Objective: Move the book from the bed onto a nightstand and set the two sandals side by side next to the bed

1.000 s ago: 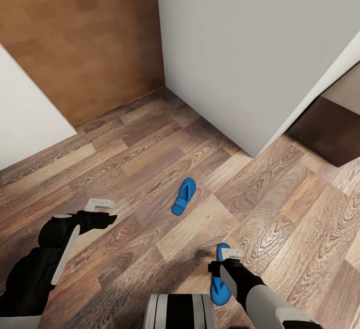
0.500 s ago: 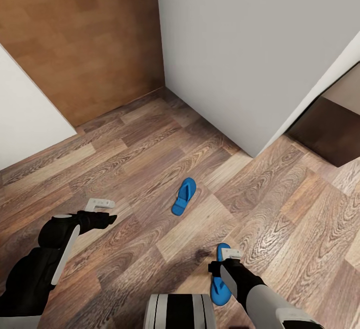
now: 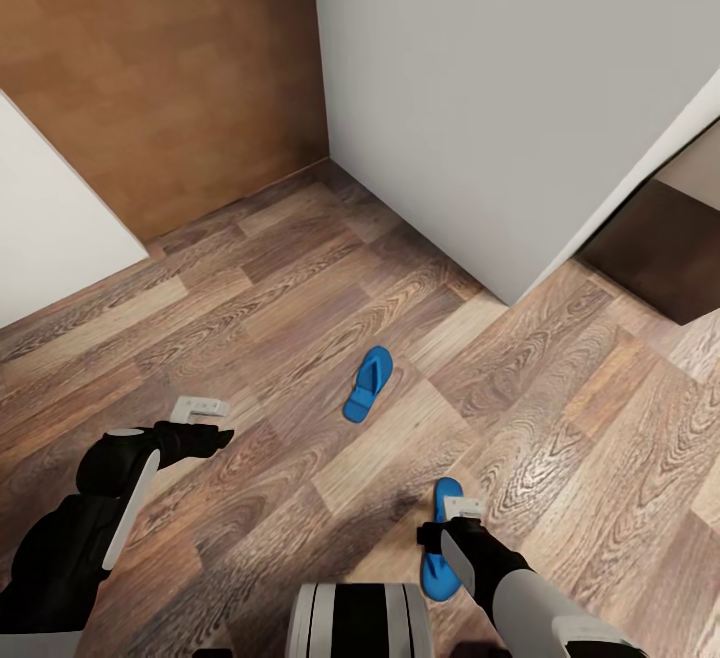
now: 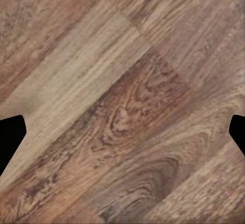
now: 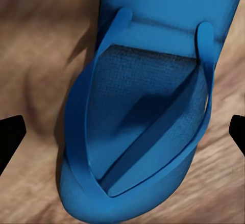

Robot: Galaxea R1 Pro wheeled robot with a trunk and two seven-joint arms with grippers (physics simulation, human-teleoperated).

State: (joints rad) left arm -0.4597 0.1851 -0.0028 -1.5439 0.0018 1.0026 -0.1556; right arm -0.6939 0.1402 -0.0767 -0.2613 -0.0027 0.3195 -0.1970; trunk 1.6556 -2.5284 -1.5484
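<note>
Head view has me looking down at the wood floor (image 3: 250, 318) by a wall corner, with one sandal (image 3: 367, 384) lying free out ahead and the second sandal (image 3: 440, 543) just under my right gripper (image 3: 461, 509). In the right wrist view that near sandal (image 5: 148, 106) sits square between the two spread fingertips, which hold nothing. My left gripper (image 3: 200, 406) hangs over bare planks, also spread and empty. I can't quite tell how high the right fingers sit above the strap. If I close too high I'd likely pinch only the thin thong and the sole could swing or slip free; too low and I'd jam the tips into the floor.
</note>
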